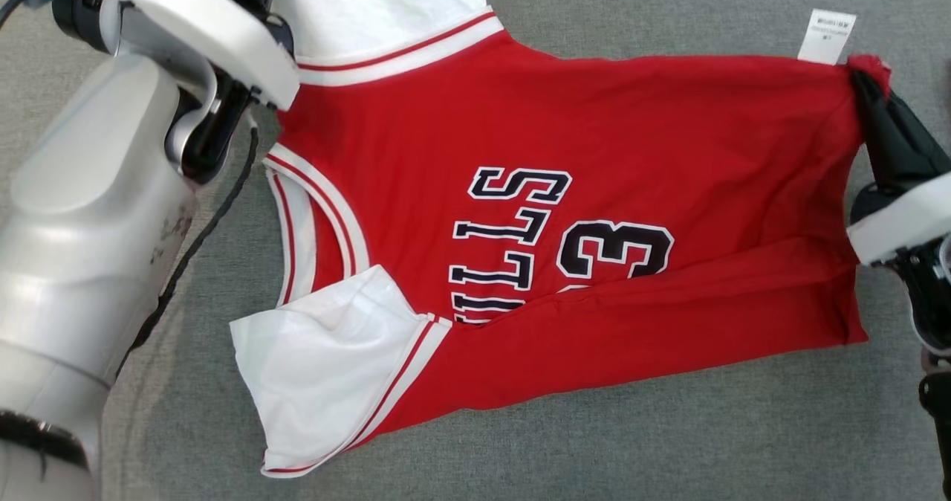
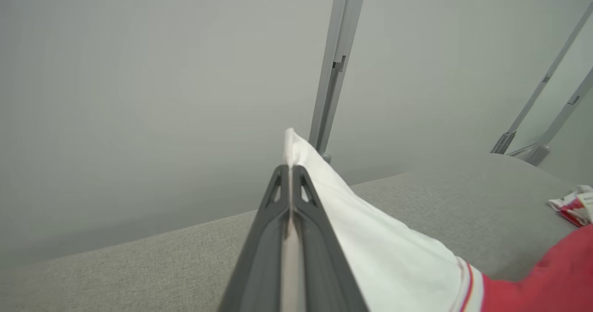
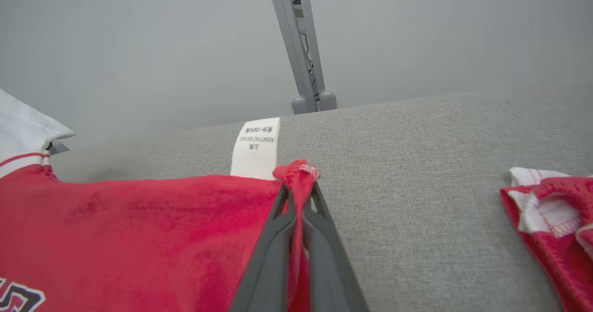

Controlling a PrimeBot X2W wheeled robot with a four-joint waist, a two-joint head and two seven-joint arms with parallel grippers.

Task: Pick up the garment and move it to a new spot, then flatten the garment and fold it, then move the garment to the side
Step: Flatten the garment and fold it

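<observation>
The garment [image 1: 594, 144] is a red jersey with white sleeves and dark lettering, spread sideways across the grey cushion. Its lower edge is folded up over the lettering. My right gripper [image 1: 865, 77] is shut on the red hem corner at the far right, beside a white care label [image 1: 826, 36]. In the right wrist view the red cloth [image 3: 139, 228] bunches between the right gripper [image 3: 299, 182] tips. My left gripper [image 2: 291, 168] is shut on the white sleeve [image 2: 380, 247]; in the head view its fingers are out of the frame.
A second red-and-white cloth piece [image 3: 551, 219] lies on the cushion [image 3: 417, 164] to the right, also seen in the left wrist view as a small bundle [image 2: 574, 205]. Grey metal stand legs [image 3: 301, 48] rise behind the cushion's far edge.
</observation>
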